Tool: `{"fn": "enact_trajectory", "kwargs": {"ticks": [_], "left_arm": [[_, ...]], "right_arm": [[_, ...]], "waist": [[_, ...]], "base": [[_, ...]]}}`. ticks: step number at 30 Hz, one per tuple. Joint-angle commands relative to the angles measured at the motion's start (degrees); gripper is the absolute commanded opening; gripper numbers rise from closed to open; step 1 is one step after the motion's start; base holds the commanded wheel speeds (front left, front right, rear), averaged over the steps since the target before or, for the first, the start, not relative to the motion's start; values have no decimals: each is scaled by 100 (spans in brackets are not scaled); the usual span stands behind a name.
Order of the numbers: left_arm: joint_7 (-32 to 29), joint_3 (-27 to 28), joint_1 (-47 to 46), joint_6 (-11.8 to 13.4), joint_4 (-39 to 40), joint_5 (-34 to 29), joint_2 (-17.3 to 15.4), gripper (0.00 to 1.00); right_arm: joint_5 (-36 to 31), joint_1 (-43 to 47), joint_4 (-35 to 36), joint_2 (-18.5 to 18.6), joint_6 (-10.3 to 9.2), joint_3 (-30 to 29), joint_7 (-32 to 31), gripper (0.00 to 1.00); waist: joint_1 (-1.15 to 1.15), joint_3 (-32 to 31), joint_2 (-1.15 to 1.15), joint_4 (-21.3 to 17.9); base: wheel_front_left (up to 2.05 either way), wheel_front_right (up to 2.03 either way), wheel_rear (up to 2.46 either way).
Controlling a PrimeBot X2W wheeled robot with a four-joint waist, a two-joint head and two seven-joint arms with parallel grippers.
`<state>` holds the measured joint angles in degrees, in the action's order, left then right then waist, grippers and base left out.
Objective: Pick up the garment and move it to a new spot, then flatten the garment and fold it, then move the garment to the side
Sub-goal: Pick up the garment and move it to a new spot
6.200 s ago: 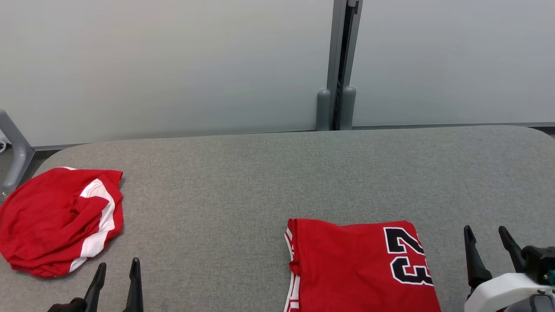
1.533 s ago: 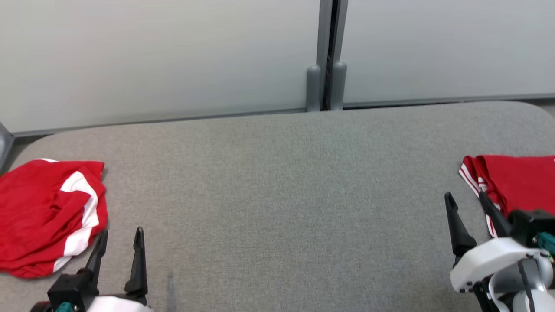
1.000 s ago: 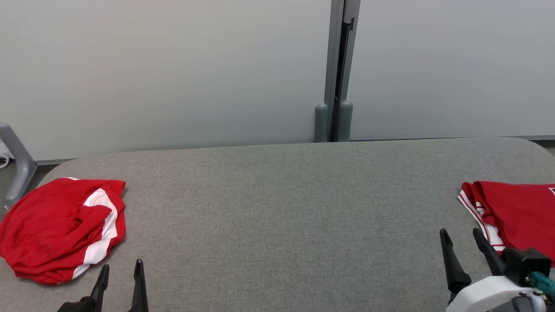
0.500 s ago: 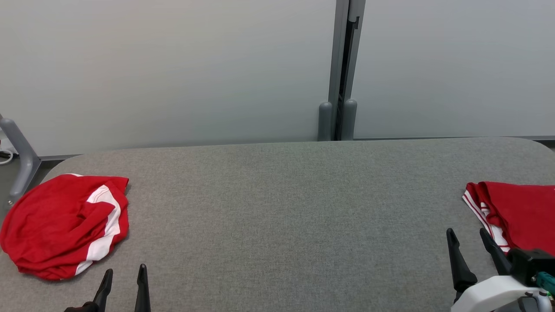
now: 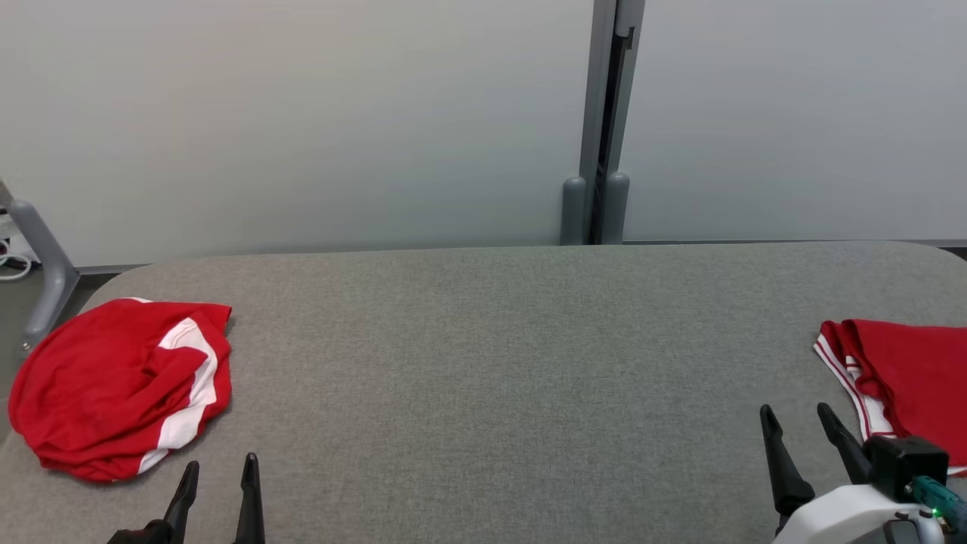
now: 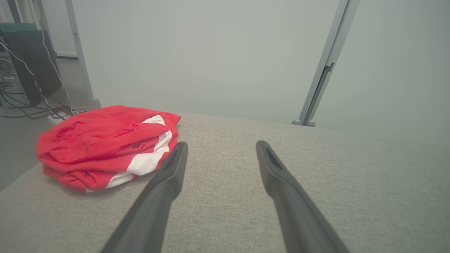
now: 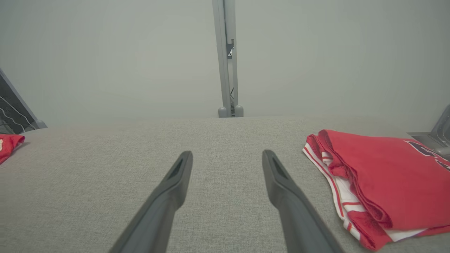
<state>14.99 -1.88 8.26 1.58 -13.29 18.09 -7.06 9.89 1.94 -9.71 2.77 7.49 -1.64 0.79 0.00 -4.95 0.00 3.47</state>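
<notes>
place: lab | cues: partition panels [image 5: 302,121]; floor cables [image 6: 26,114]; padded table [image 5: 491,340]

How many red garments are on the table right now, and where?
2. A crumpled red garment lies at the left end of the table; a folded red garment sits at the right end, partly cut off by the head view's edge. Nothing appears to hide more.

A folded red jersey [image 5: 903,370] with white striped trim lay flat at the far right of the grey padded table [image 5: 491,363]; a crumpled red-and-white garment [image 5: 113,385] sat heaped at its far left
</notes>
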Motion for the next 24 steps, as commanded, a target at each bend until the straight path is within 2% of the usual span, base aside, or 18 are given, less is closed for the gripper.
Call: {"fn": "enact_trajectory", "kwargs": {"ticks": [1,6,12,13,24], "left_arm": [[26,25,-55,6,16,7,-27,100],[6,-8,-54,-4,43,-7,-67,100],[-125,42,73,32,189,39,-210,100],[-125,42,73,32,189,39,-210,100],[-308,88,270,139,464,56,-374,100]], "right_arm": [[-26,14,5,27,1,30,48,100],[-9,-6,-5,28,1,66,113,100],[177,43,-165,28,1,211,157,100],[177,43,-165,28,1,211,157,100],[287,-20,-415,30,1,325,303,100]], "waist": [[0,-13,0,86],[0,-20,0,419],[0,-28,0,1130],[0,-28,0,1130],[0,-75,0,2205]], "base": [[0,0,0],[0,0,0],[0,0,0],[0,0,0],[0,0,0]]}}
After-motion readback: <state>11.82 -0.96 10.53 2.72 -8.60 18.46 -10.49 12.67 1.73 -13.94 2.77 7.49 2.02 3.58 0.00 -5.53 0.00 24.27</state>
